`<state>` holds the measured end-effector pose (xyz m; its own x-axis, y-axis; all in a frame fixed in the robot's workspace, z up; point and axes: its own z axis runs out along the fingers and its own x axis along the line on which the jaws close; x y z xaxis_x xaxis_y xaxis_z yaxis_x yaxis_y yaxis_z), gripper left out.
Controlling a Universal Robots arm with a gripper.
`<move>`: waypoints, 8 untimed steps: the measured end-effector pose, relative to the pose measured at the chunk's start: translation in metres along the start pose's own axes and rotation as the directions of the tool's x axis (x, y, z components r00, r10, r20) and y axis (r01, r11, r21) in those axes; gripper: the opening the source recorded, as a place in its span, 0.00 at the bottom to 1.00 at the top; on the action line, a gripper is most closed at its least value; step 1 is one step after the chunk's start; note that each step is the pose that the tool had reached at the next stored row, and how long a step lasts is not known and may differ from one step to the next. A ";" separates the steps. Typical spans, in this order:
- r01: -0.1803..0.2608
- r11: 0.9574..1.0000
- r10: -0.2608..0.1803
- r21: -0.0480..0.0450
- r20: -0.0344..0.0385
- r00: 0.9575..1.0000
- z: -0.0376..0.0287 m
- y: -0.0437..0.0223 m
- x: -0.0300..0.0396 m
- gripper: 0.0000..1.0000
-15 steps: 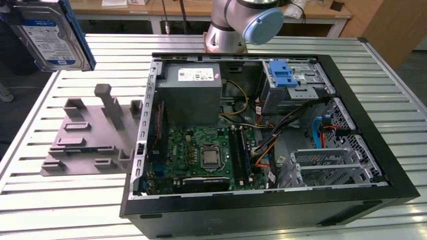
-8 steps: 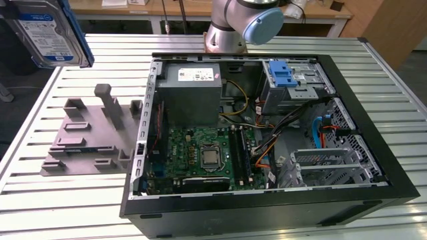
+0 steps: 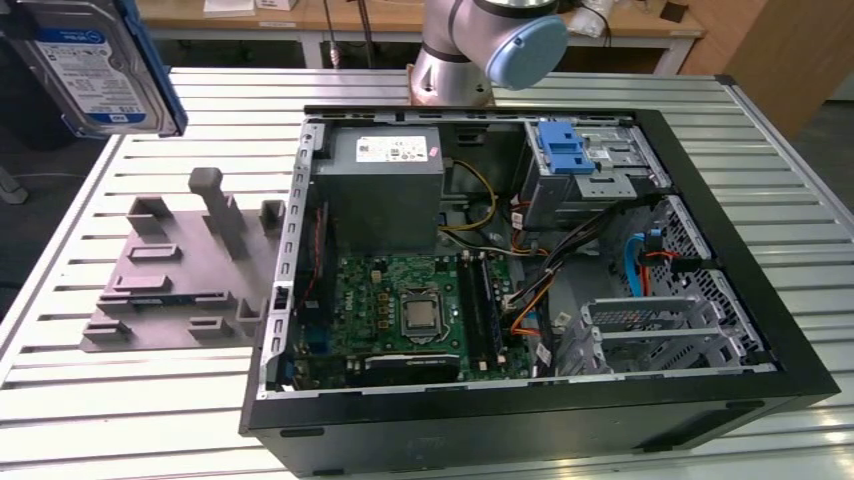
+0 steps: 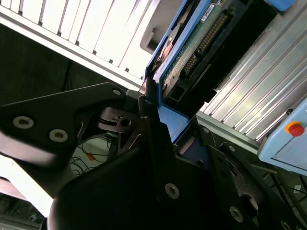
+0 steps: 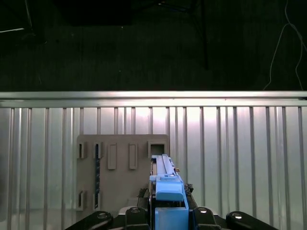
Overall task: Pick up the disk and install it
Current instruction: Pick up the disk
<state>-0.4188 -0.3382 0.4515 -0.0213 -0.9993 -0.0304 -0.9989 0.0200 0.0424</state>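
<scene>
- The gripper (image 5: 168, 203) is closed on the disk (image 3: 91, 70), with its fingers clamped on the end of the blue carrier.
- The disk's long axis runs straight out from the fingers, seen edge-on in the first wrist view.
- The disk is held clear of the table, over the grey fixture plate (image 5: 122, 163), off the exterior view's left of the open computer case (image 3: 534, 410).
- The drive cage (image 3: 587, 165) with its blue latch lies well apart from the disk, across the case toward the exterior view's right.
- The disk's face carries a white-and-blue label, and the power supply (image 3: 380, 190) carries a white sticker. Their print is not transcribed.

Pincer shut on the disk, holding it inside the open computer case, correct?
No: the pincer is shut on the disk, but the exterior view shows it held in the air outside the computer case, toward that view's left.
</scene>
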 end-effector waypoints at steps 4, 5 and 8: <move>0.000 1.000 0.000 0.000 0.000 1.000 -0.0004 -0.0002 0.0079 0.36; 0.000 1.000 0.000 0.000 0.000 1.000 -0.0007 -0.0002 0.0085 0.36; 0.000 1.000 0.000 0.000 0.000 1.000 -0.0057 0.0000 0.0085 0.36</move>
<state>-0.4188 -0.3468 0.4570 -0.0211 -0.9993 -0.0304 -0.9989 0.0198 0.0428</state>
